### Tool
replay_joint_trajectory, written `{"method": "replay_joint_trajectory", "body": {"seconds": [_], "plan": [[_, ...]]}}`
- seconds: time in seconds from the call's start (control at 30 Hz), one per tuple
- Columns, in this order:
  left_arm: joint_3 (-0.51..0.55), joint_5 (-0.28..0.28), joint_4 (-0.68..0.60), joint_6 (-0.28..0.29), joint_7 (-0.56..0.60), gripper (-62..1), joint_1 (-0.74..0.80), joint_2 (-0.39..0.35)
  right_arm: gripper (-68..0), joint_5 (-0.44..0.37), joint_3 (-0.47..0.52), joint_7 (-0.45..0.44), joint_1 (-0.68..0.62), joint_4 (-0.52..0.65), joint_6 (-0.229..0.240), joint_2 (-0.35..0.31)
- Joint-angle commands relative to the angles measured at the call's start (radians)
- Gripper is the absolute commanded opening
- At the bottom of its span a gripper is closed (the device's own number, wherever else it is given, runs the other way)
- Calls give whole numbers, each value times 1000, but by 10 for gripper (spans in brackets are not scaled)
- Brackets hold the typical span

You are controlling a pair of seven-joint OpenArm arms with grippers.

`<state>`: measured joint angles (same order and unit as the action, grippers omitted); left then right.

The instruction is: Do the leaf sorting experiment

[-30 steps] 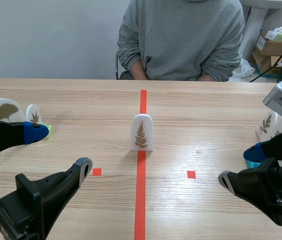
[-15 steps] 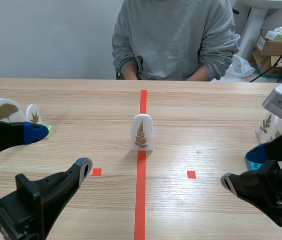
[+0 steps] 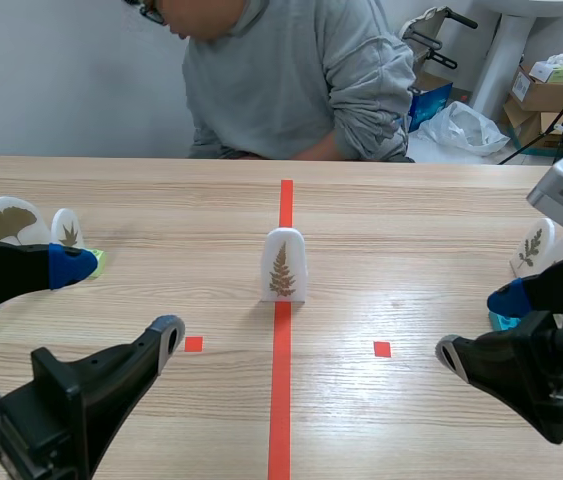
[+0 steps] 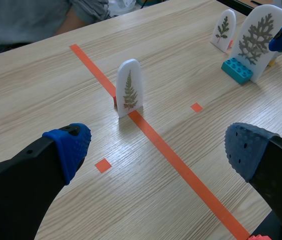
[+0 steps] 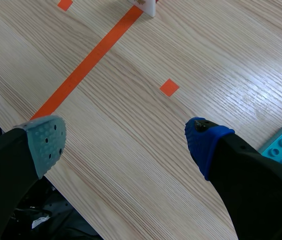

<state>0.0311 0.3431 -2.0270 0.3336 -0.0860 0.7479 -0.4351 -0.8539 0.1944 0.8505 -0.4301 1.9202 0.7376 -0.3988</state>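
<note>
Wooden table [image 3: 411, 220] holds a fern card [image 3: 284, 265] at twelve o'clock, staged for sorting, with left gripper [image 4: 158, 150] and right gripper [image 5: 125, 142] gaping wide, empty

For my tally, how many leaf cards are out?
5: ginkgo card and small card far left; fern card on the centre line; slim card and big card far right. Others may be hidden.
</note>
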Motion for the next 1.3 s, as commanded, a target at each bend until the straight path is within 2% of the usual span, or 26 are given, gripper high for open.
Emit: {"method": "replay_joint_trajectory", "body": {"seconds": [0.0, 0.57, 0.83, 0.97, 1.1, 1.17, 1.27], "plan": [[-1, 13, -23, -1, 14, -37, -3, 5, -191, -14, 8, -7, 11, 0, 8, -6], [-1, 13, -23, -1, 14, -37, -3, 5, -191, -13, 8, -7, 11, 0, 8, -6], [-1, 13, -23, -1, 14, -37, -3, 5, -190, 73, 8, 13, 11, 0, 8, -6], [-1, 13, -23, -1, 13, -37, -3, 5, -191, 80, 7, 12, 11, 0, 8, -5], [-1, 13, -23, -1, 13, -37, -3, 5, -190, 86, 7, -93, 13, 0, 8, -6], [-1, 13, -23, -1, 13, -37, -3, 5, -190, 128, 7, -149, 31, 0, 8, -6], [-1, 13, -23, -1, 13, -37, -3, 5, -188, 275, 7, -190, 79, 0, 8, -6]]}}
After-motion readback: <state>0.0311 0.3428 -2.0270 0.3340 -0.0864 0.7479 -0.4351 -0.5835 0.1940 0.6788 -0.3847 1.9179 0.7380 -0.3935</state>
